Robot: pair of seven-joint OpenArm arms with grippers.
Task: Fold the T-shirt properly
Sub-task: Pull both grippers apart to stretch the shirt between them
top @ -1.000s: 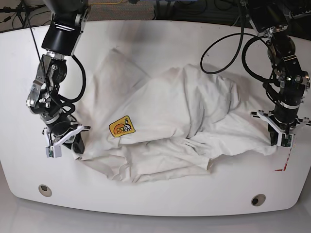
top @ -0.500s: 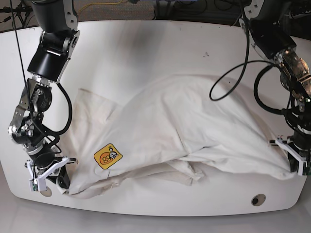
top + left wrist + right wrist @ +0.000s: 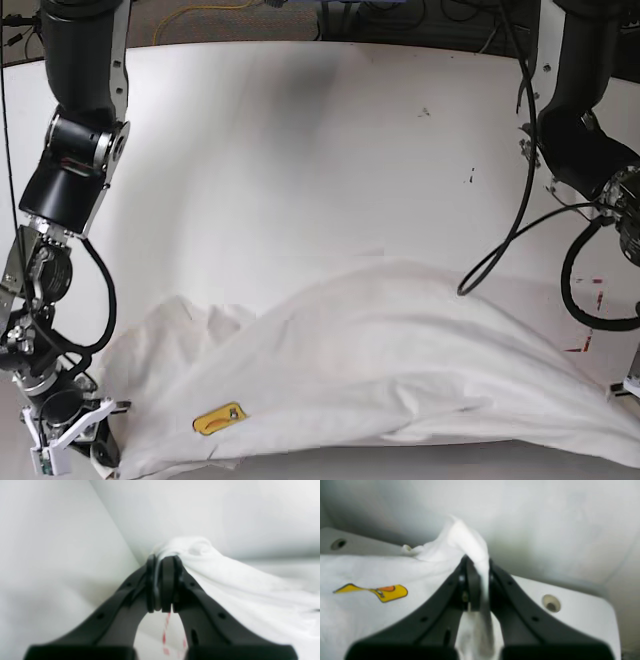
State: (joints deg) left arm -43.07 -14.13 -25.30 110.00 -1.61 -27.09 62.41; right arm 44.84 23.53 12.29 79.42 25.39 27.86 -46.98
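Both my jaws are clamped on bunched cotton: left jaws (image 3: 161, 585) and right jaws (image 3: 476, 585) each pinch a corner of the off-white T-shirt (image 3: 400, 370), stretched wrinkly across the white table's (image 3: 300, 150) near edge, yellow badge (image 3: 220, 420) showing.

My body: two black arms, matte black grippers.
Left gripper (image 3: 161, 585): smooth forked fingers with small screw holes. Right gripper (image 3: 476, 585): same build. Black cables loop beside both arms; white bracket, lower-left frame.

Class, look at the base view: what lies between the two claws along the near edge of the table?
The T-shirt spans that whole stretch, pulled out between the right claw and the left claw, its yellow badge nearer the right one.
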